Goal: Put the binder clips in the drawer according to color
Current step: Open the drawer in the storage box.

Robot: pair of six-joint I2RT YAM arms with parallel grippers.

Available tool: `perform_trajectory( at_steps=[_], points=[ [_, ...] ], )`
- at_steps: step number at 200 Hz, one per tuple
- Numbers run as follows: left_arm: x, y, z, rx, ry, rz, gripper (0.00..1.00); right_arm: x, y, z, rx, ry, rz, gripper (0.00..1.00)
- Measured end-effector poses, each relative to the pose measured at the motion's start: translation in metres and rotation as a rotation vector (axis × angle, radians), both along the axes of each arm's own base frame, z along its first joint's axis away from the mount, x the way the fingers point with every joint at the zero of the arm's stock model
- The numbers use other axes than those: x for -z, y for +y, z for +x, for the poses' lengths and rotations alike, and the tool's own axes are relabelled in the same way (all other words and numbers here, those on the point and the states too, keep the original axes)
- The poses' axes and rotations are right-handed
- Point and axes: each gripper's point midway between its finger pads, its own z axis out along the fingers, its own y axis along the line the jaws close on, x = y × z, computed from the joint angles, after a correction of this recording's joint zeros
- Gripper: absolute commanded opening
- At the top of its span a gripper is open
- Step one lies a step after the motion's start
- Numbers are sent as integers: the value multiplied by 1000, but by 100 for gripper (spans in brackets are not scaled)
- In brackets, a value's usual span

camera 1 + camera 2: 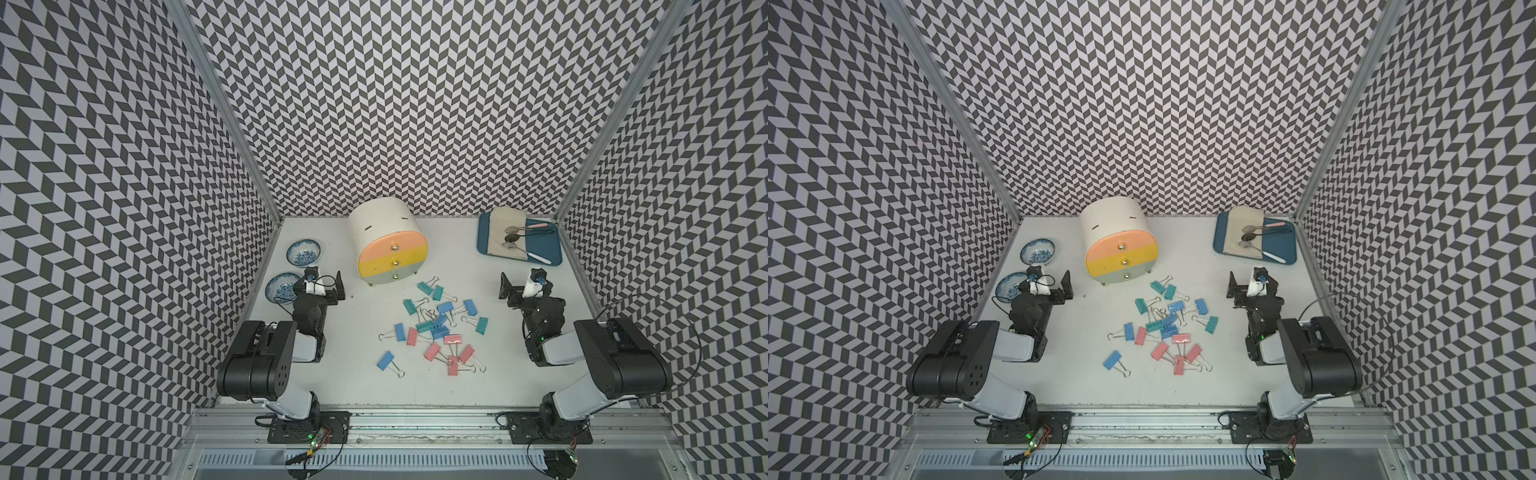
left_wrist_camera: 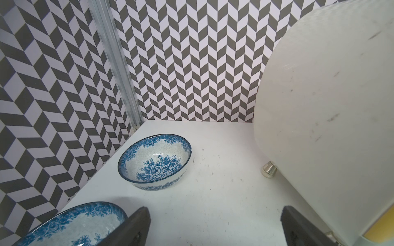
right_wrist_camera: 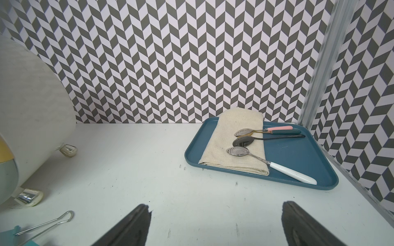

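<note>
The white table (image 1: pixel 332 374) is carrying everything. The drawer (image 1: pixel 388 245), a cream rounded cabinet, is standing at the back of it, and its pink, yellow and grey-green fronts are all staying closed. A blue tray (image 1: pixel 544 249) with a cloth (image 3: pixel 217 153) and spoons (image 3: pixel 237 151) is lying in the back right corner. The left gripper (image 2: pixel 215 215) and the right gripper (image 3: pixel 216 213) are pointing toward the back, jaws spread wide, holding nothing. Two flowered bowls (image 1: pixel 303 252) are sitting along the left edge. The binder clips (image 1: pixel 436 328) are lying scattered mid-table, just in front of the drawer
</note>
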Motion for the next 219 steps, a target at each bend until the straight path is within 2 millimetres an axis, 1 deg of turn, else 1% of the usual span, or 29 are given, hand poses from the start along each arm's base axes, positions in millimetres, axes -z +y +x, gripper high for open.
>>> perform_trajectory(
  at_steps=[131,156,163,176,197,204,219],
  points=[
    [0,1,0,4,1,-1,100,0,-1,0,5,0,1,99],
    [1,6,-1,-30,10,-11,100,-3,-7,-1,38,-2,12,99],
    [0,10,-1,-54,18,-17,100,-7,-9,-2,50,-8,15,99],
    [-6,19,5,-107,43,-37,100,-23,-10,-5,56,-40,19,99],
    [-34,28,20,-173,39,-78,100,-57,-11,-13,55,-119,36,99],
    [-43,30,21,-189,36,-94,100,-67,-13,-17,66,-140,68,99],
    [-60,31,16,-218,33,-133,100,-87,-23,-24,121,-166,171,99]
  ],
)
